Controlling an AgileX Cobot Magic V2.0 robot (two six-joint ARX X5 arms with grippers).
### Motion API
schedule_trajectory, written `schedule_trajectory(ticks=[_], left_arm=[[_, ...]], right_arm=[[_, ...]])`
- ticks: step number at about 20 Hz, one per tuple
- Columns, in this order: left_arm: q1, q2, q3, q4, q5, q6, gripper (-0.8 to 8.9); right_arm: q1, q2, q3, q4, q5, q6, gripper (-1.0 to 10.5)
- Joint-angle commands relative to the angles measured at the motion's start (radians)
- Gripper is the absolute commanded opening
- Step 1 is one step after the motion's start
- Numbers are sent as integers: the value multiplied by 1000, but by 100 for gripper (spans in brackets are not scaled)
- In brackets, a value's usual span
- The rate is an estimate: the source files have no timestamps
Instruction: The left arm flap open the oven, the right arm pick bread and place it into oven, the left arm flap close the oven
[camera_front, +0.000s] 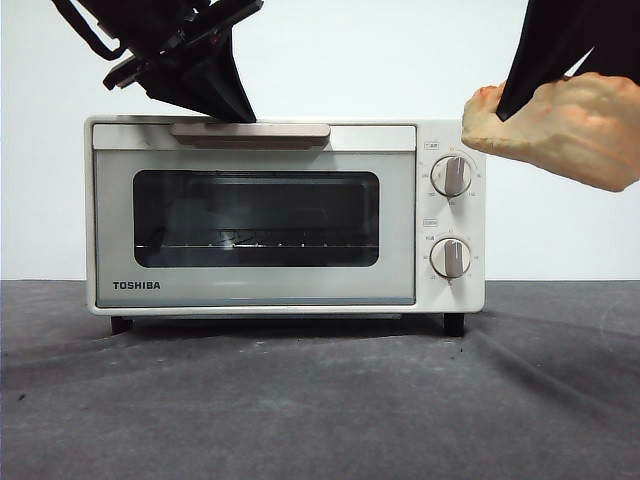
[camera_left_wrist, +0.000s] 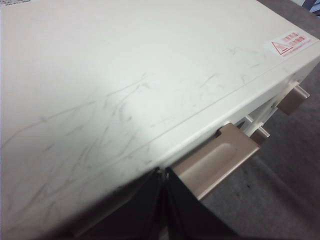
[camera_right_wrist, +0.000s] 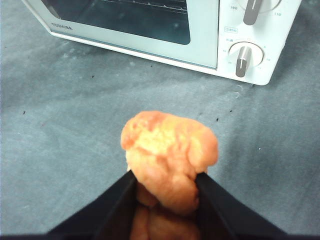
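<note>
The right end effector (camera_right_wrist: 165, 187) grips the bread (camera_right_wrist: 167, 155) between its jaws, holding it in the air above the counter (camera_right_wrist: 65, 125), beside the oven's (camera_front: 270, 230) knobs (camera_front: 452, 176). The left end effector (camera_front: 235, 105), jaws together, touches the oven's top edge just behind the handle (camera_left_wrist: 215, 160); the door (camera_front: 255, 225) is closed.

One oven (camera_front: 255, 215), one bread loaf (camera_front: 560, 125), two knobs (camera_front: 452, 175), two grippers (camera_front: 225, 105)
</note>
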Motion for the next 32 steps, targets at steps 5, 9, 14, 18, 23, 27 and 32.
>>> schedule_trajectory(ticks=[5, 9, 14, 18, 23, 27, 32], left_arm=[[-74, 26, 5, -210, 0, 19, 16], [-120, 26, 5, -312, 1, 2, 16], [-175, 26, 5, -427, 2, -16, 16], [-203, 26, 5, -466, 2, -37, 16], [-213, 26, 5, -509, 2, -37, 16], [-212, 24, 5, -513, 1, -37, 16], [-189, 14, 5, -502, 1, -37, 16]], right_arm=[[11, 3, 18, 10, 2, -13, 149], [11, 3, 18, 10, 2, -15, 149], [11, 3, 18, 10, 2, -20, 149], [11, 3, 18, 10, 1, -29, 149], [11, 3, 18, 10, 0, -34, 149], [11, 3, 18, 10, 0, -34, 149], [11, 5, 18, 14, -4, -34, 149]])
